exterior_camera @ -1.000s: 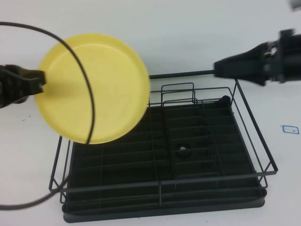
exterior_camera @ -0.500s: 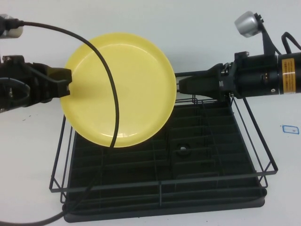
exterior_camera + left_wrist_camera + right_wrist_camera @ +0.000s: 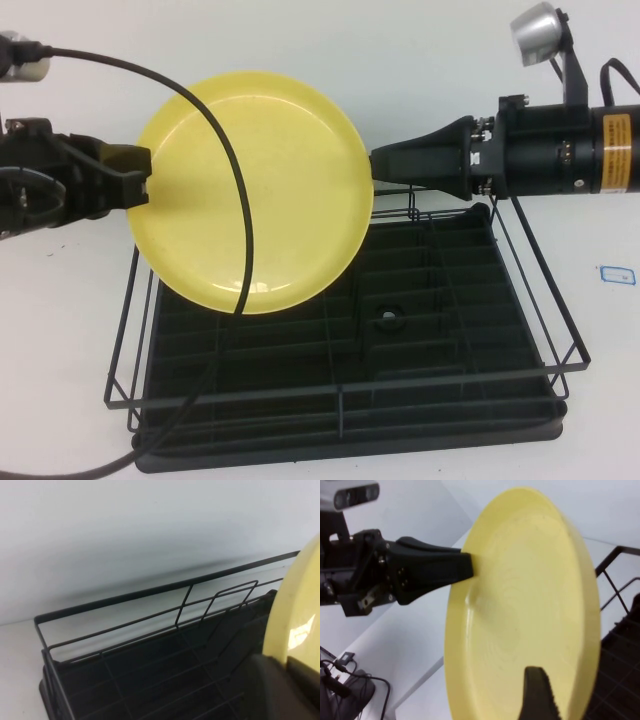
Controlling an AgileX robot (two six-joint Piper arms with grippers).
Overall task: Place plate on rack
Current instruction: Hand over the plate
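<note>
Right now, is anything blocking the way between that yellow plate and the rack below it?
Nothing visible. The plate hangs over the rack, pinched by the shut left tool. The open right tool is at its opposite rim.

Table (image 3: 420, 70): white, plain surface, runs across the whole high view.
Blue-outlined marker (image 3: 617, 272): small rectangular tag, flat on the table at the far right edge.
Black cable (image 3: 240, 215): thick, arcs from upper left across the view, curves down and out at the near left.
Dark speck (image 3: 52, 253): tiny mark on the table, left side.
</note>
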